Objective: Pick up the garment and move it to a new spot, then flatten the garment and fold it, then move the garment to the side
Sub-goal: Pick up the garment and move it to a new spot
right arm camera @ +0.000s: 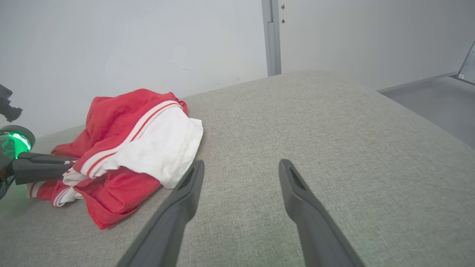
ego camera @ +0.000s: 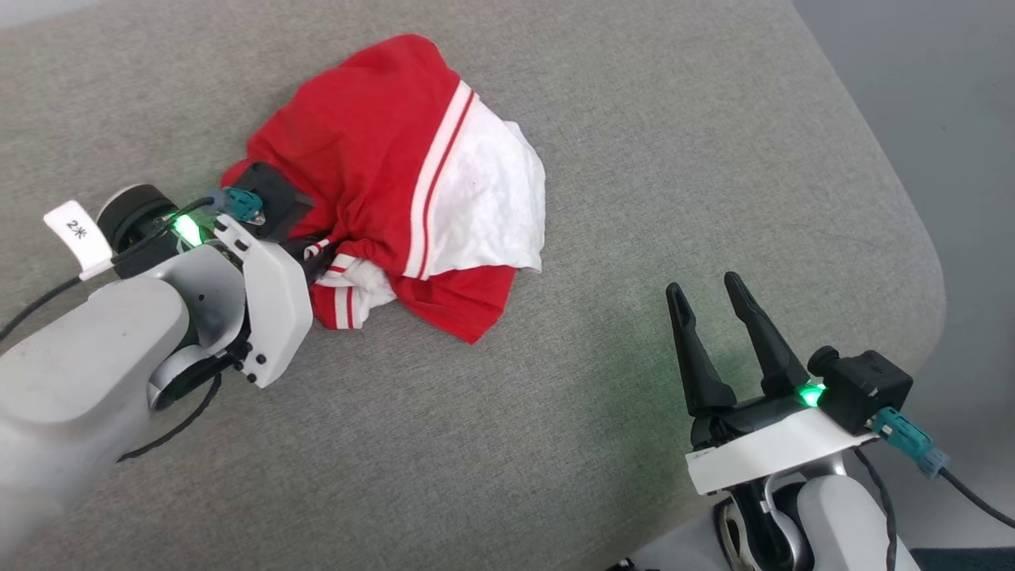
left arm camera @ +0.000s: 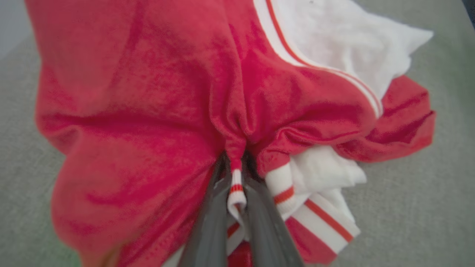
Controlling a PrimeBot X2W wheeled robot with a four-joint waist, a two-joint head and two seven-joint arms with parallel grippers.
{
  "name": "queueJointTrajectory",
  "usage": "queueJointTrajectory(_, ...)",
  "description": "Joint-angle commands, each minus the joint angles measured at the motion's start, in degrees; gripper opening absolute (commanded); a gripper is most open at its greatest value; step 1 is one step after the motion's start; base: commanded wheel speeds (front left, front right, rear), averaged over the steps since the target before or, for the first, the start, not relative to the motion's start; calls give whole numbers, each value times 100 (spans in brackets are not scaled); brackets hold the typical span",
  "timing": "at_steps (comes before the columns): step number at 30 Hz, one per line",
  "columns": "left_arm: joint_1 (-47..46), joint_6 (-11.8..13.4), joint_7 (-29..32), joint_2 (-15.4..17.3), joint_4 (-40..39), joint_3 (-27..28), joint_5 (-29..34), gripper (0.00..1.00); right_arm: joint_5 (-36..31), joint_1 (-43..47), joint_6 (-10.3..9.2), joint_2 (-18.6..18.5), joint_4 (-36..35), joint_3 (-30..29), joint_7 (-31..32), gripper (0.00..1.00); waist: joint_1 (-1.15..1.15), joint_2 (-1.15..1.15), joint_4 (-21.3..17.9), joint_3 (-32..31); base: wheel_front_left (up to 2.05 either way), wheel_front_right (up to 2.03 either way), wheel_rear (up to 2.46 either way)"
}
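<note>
Toward the left edge of the grey surface [ego camera: 603,159], left tool [left arm camera: 234,174] pinched tight on a striped red-and-white trim fold of the garment [ego camera: 373,159], fingers nearly together with cloth between them. Just right of that, crumpled in a loose heap on the far-left part of the surface: red body on top, white sleeve draped over the right side, a red corner poking toward the near edge. Probably light, limp and not slippery; bound to sag and trail when lifted, so best taken by ribbed trim or a seam, with a second hold at a shoulder or hem for spreading. Farther right, near the right edge, right tool [ego camera: 704,284] spread wide, holding nothing, well apart from the cloth.
</note>
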Motion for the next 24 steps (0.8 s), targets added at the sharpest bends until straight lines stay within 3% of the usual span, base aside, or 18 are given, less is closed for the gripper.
queueJointTrajectory(1, 337, 12, 291, 40, 86, -148, 248, 0, 47, 17, -4, 2, -43, 35, -13, 100, 0, 0, -88, 86, 0, 0, 0)
queueJointTrajectory(7, 589, 12, 864, 112, 174, -236, 958, 0, 155, 27, -4, 1, -99, 116, -13, 100, 0, 0, -197, 185, 0, 0, 0)
queueJointTrajectory(10, 532, 12, 839, 139, 169, -245, 1084, 0, 162, 36, -4, 2, -102, 105, -13, 100, 0, 0, -173, 179, 0, 0, 0)
queueJointTrajectory(12, 430, 12, 677, 137, 136, -226, 1133, 47, 102, 23, -4, 2, -78, 75, -13, 100, 0, 0, -84, 144, 0, 0, 0)
queueJointTrajectory(13, 356, 12, 577, 124, 120, -207, 1127, 77, 62, 12, -4, 2, -56, 57, -13, 100, 0, 0, -20, 118, 0, 0, 0)
queueJointTrajectory(14, 279, 12, 464, 105, 109, -191, 1090, 99, 13, -3, -4, 2, -31, 36, -13, 100, 0, 0, 53, 82, 0, 0, 0)
queueJointTrajectory(24, 11, 9, -1298, -409, 153, -68, 132, 100, -832, -194, -4, -2, 351, -442, -13, 100, 0, 0, 1175, -576, 0, 0, 0)
